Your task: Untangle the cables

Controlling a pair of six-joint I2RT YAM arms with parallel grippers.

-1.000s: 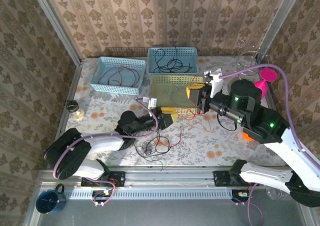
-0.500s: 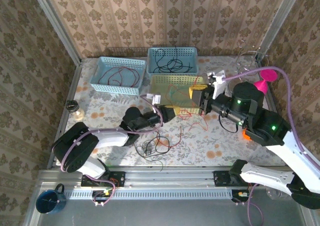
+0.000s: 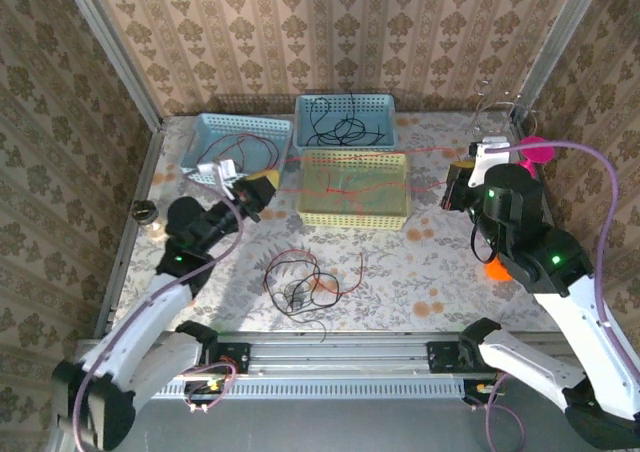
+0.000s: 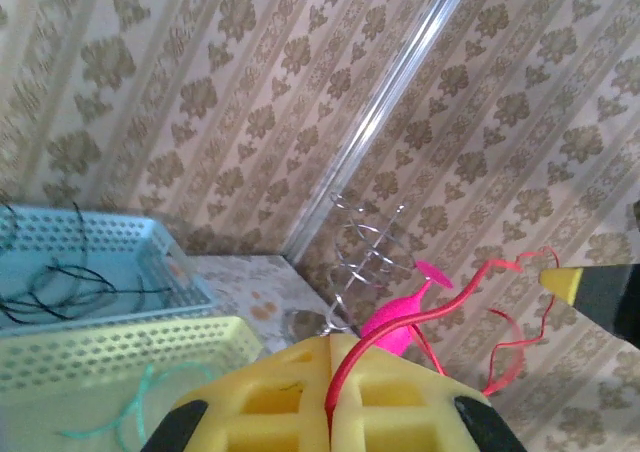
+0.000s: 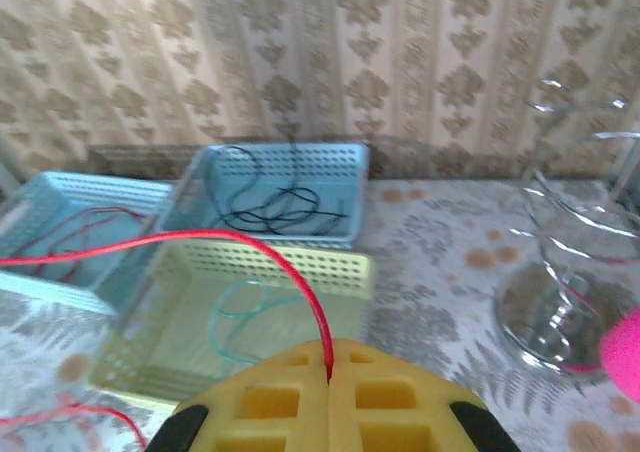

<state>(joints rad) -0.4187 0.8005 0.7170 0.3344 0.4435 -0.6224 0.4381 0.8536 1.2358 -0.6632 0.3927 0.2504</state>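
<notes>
Basically the left gripper (image 3: 258,185) is pinched tight on a red cable (image 5: 240,236) that runs off to its right, and the right gripper (image 3: 458,180) is likewise clamped on the same cable, which leaves to its left. So the cable's long axis lies straight between the two grippers, pointing side to side, strung above the yellow basket (image 3: 355,219) and lifted off the table, with both arms already on it. The leftover tangle (image 3: 300,287) of red and black cables sits below and between the grippers toward the arm bases, nearer the left one, I'd judge
</notes>
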